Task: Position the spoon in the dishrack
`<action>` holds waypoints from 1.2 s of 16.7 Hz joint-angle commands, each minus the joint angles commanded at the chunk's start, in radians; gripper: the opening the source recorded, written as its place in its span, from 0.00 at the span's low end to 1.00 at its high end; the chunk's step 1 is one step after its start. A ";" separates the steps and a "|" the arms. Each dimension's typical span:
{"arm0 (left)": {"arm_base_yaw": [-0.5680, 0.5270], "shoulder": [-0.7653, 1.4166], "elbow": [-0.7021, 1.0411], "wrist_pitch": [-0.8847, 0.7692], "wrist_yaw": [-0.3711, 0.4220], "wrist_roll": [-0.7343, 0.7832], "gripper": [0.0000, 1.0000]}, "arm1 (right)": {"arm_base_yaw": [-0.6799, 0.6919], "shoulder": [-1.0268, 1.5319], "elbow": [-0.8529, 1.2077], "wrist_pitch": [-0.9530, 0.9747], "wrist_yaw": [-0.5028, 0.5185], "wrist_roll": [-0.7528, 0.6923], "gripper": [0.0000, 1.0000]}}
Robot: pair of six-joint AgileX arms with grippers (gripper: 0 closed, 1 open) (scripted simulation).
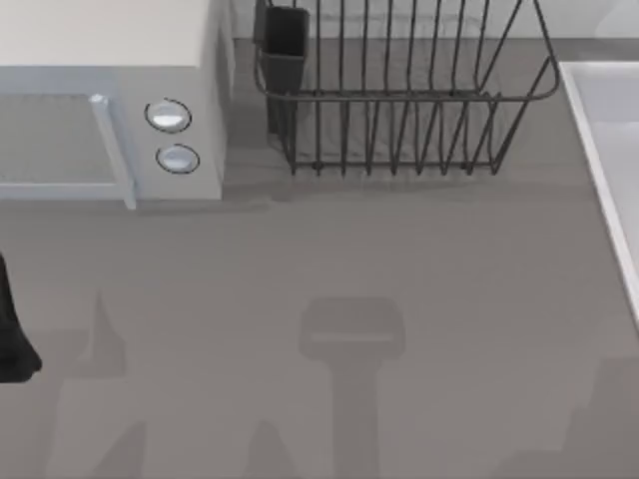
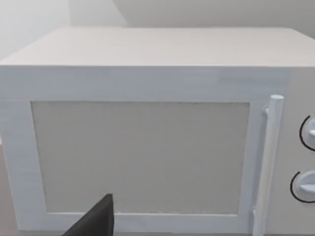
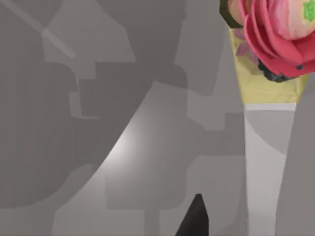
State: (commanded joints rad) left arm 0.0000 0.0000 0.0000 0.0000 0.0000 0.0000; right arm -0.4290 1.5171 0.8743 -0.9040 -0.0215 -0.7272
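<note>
At the far edge of the tabletop [image 1: 399, 299], right of centre in the top view, the dishrack [image 1: 399, 110] is standing upright, its thin dark bars rising to a flared rim and a dark rectangular cup [image 1: 285, 45] sitting at its left corner. Just to its left, a white box [image 1: 110, 100] with two round knobs [image 1: 170, 116] and a bar handle [image 2: 269, 162] is resting on the tabletop, apart from the rack. A pale tray edge [image 1: 604, 150] is running along the right side. The left arm [image 1: 12, 329] is showing as a dark shape at the left edge of the tabletop, facing the white box; whether either hand is open or closed cannot be told. The right wrist view is looking down on grey tabletop beside a pink flower [image 3: 275, 34].
</note>
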 joint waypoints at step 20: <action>0.000 0.000 0.000 0.000 0.000 0.000 1.00 | 0.101 -0.122 0.498 -0.524 0.087 0.059 0.00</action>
State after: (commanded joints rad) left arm 0.0000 0.0000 0.0000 0.0000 0.0000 0.0000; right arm -0.3281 1.3950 1.3721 -1.4284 0.0652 -0.6686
